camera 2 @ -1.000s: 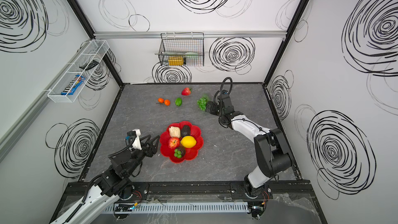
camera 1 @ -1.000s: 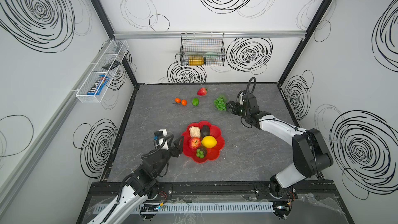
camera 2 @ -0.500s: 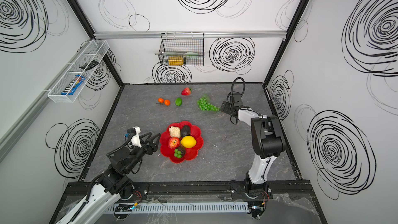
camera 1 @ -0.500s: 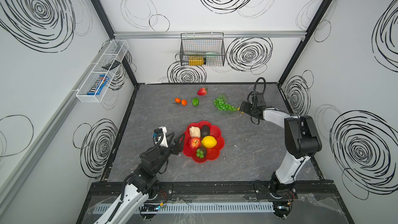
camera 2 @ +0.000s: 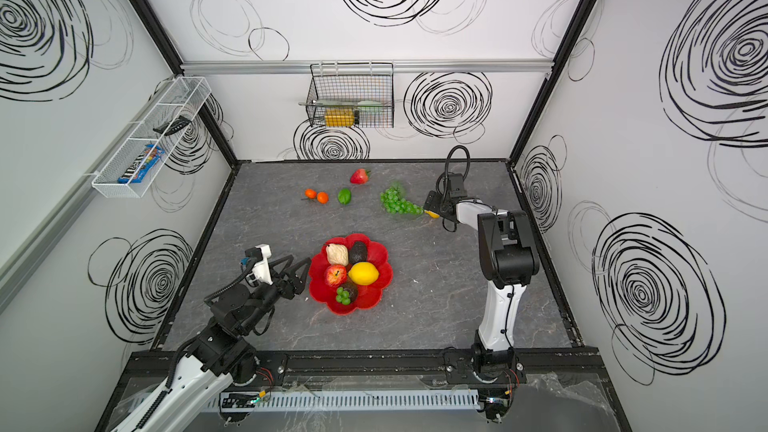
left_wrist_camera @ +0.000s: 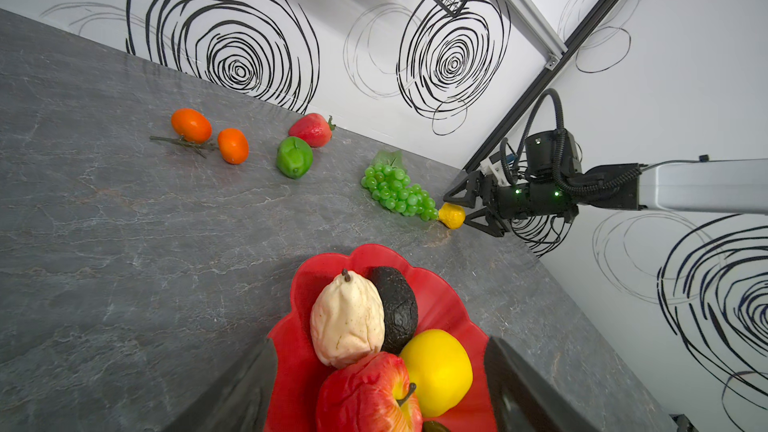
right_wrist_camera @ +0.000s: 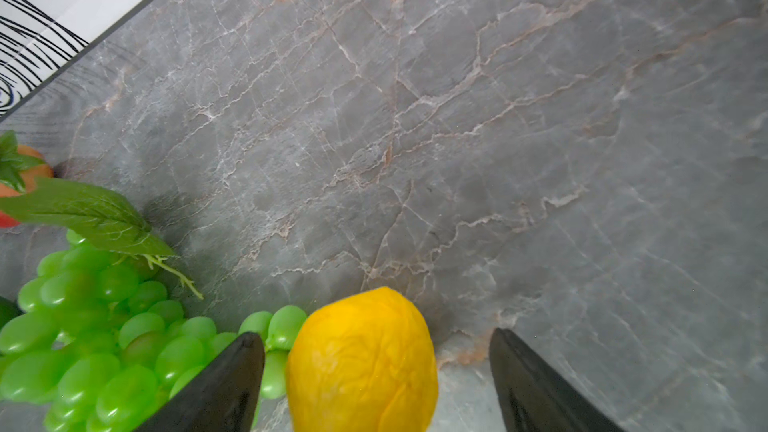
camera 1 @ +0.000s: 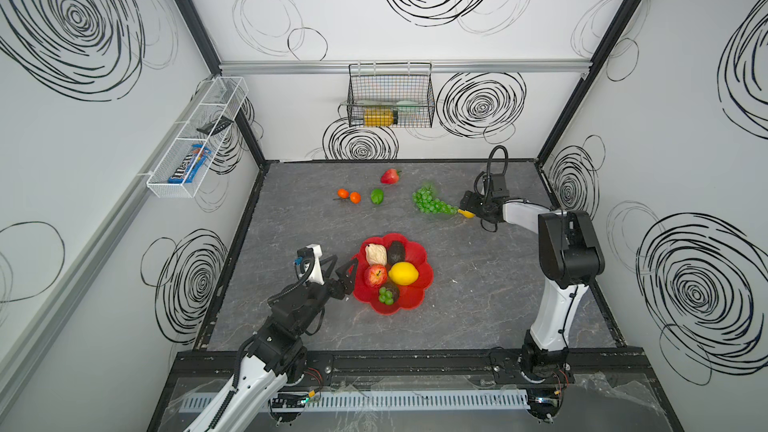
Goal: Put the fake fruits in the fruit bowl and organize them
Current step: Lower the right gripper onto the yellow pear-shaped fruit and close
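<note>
Straddling the yellow pear (right_wrist_camera: 361,367), the right pincer (right_wrist_camera: 372,334) stood open, gripping nothing. The pear lay on the bench (right_wrist_camera: 498,118) touching the green grapes (right_wrist_camera: 124,351); closing could snag them or squirt it away.

Behind the fruit bowl (camera 1: 409,303) lie, left to right, 2 oranges (camera 1: 354,197), lime (camera 1: 377,196), strawberry (camera 1: 390,176), grapes (camera 1: 430,201).

A red plastic apple (camera 1: 375,275) and yellow lemon (camera 1: 403,273) are held in a red scalloped bowl (camera 1: 413,297); green plastic grapes (camera 1: 430,201) are left outside
</note>
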### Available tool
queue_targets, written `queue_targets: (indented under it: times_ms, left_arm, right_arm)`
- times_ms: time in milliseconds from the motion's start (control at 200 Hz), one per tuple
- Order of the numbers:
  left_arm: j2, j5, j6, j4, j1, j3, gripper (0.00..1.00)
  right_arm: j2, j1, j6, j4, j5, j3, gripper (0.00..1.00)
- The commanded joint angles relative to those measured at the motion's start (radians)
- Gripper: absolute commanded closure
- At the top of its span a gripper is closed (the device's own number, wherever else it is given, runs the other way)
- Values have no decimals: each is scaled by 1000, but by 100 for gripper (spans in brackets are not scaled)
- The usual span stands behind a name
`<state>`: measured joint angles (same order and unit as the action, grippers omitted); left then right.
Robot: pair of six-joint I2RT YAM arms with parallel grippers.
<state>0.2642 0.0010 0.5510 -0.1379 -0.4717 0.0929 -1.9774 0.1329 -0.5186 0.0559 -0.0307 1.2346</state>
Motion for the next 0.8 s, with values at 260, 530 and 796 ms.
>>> queue_targets:
  times_ms: [260, 530, 796]
  left_arm:
    - [-10, 17, 11, -61, 15, -7, 14]
    - [-11, 20, 12, -61, 21, -8, 13]
    - [-5, 30, 12, -68, 22, -7, 13]
  right_arm:
    - [-17, -3, -6, -2, -27, 7, 26]
    - [34, -4, -19, -34, -27, -37, 42]
    - [163, -16, -37, -49, -59, -108, 45]
